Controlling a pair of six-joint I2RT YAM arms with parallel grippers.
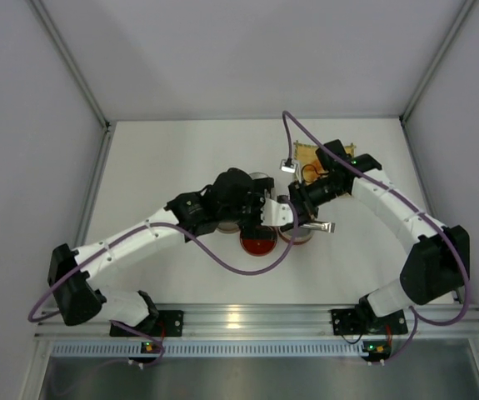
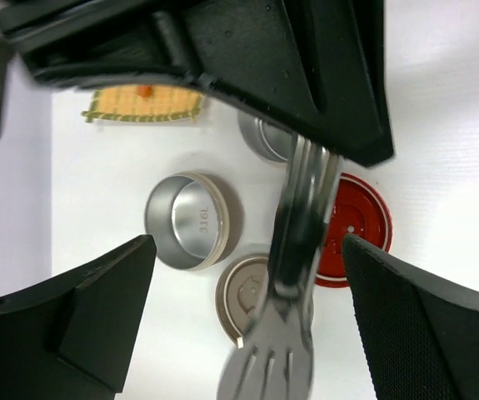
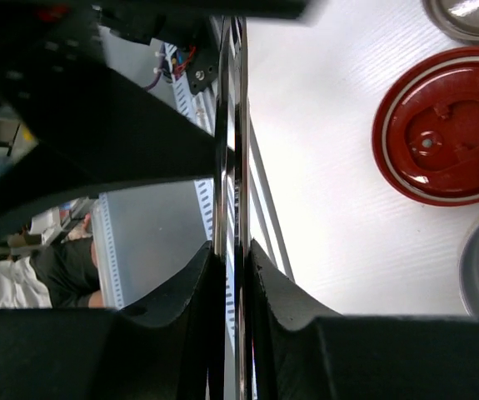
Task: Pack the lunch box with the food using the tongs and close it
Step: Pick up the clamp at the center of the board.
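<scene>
The silver tongs [image 2: 293, 250] hang between my left gripper's [image 2: 247, 250] wide-open fingers [image 2: 81, 308] without touching them. My right gripper [image 3: 237, 250] is shut on the tongs' two thin arms [image 3: 237, 150], pressing them together; in the top view it [image 1: 299, 204] meets the left gripper [image 1: 279, 212] at mid-table, with the tongs [image 1: 318, 227] sticking out to the right. The lunch box shows as round steel bowls [image 2: 191, 221], [image 2: 264, 137] standing open, with a red lid [image 2: 354, 229] and a brown lid [image 2: 251, 296] lying beside them. One orange piece of food [image 2: 145, 90] rests on the yellow mat [image 2: 143, 106].
The yellow mat [image 1: 322, 154] lies at the back right, behind the right arm. The red lid [image 1: 258, 242] sits just in front of the left gripper. Purple cables loop over both arms. The table's front rail [image 1: 256, 317] runs along the near edge.
</scene>
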